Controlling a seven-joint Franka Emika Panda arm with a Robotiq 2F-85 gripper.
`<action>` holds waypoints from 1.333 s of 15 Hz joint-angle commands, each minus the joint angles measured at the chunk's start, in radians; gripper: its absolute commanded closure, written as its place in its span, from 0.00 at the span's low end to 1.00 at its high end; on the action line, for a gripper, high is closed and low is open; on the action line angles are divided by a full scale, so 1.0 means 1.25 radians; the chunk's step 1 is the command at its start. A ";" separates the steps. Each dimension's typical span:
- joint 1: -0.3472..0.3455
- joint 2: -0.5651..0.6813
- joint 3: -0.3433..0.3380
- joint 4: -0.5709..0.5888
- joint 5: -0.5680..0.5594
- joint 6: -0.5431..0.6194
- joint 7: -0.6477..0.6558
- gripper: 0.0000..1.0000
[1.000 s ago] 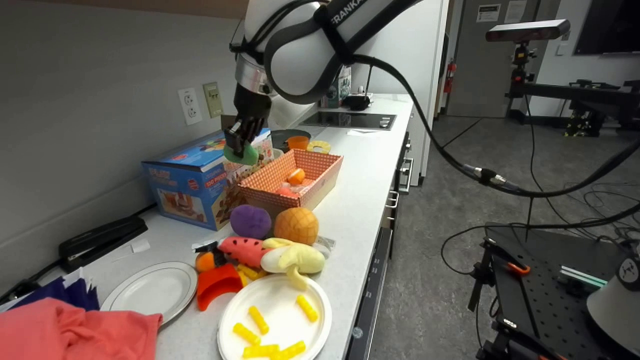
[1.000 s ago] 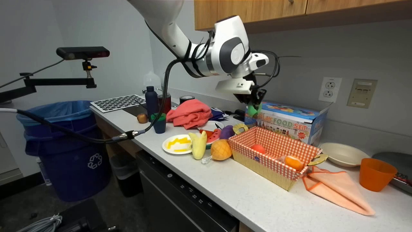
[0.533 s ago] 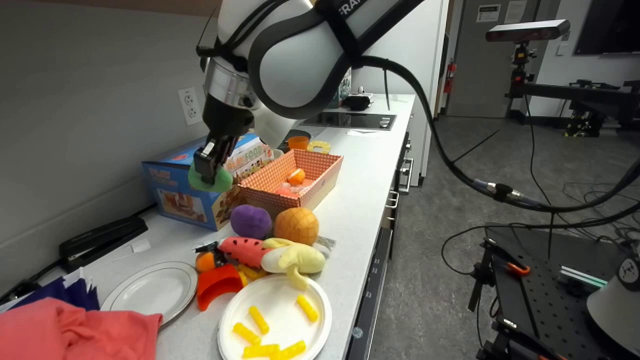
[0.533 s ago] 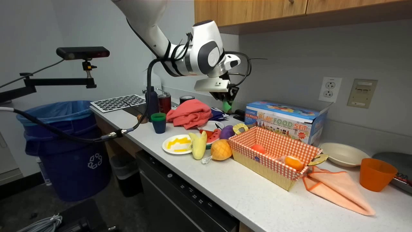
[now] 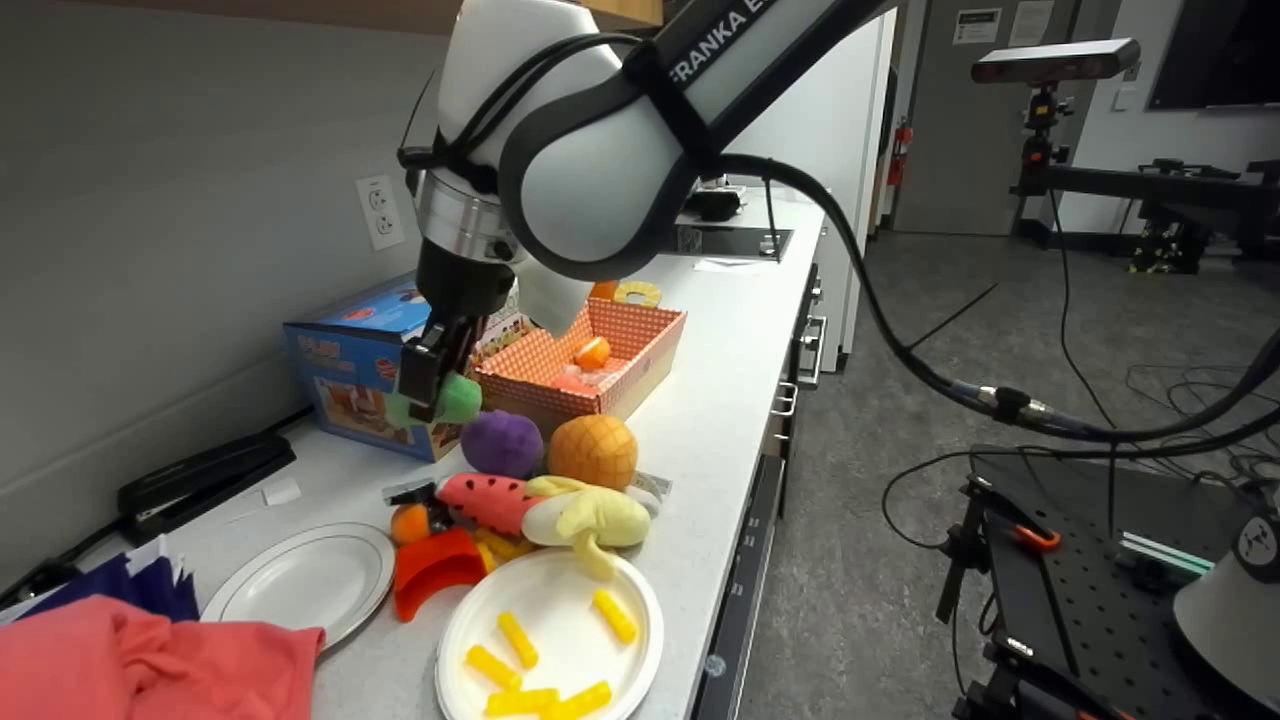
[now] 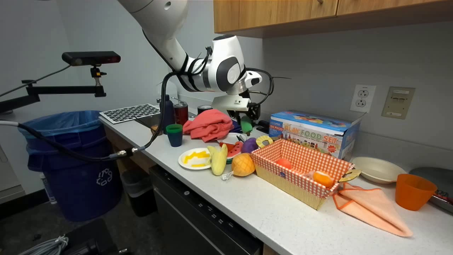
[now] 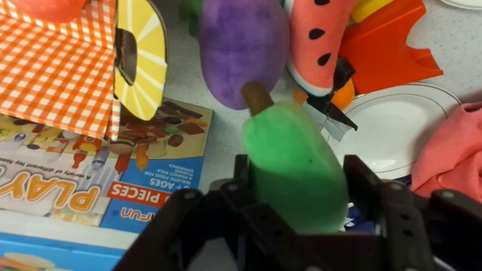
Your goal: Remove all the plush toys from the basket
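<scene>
End effector (image 7: 297,169) aloft, downturned, clasping green plush (image 7: 288,137)

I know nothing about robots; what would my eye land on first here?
Most likely the big white arm above the counter, its dark hand holding a green plush fruit. Next, the orange-checked basket on that counter, with an orange toy inside. Beside the basket sit a purple plush and a round, crosshatched orange one.

Both exterior views look along the counter (image 6: 283,219) from roughly opposing directions, sharing the basket (image 6: 290,186). The wrist view faces downward, close, past the gripper (image 7: 297,171).
</scene>
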 commanded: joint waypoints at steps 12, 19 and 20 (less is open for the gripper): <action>-0.081 -0.025 -0.060 0.021 0.083 -0.030 -0.036 0.00; -0.077 0.057 -0.138 0.040 0.036 -0.101 0.008 0.00; -0.075 0.070 -0.142 0.045 0.030 -0.108 0.013 0.00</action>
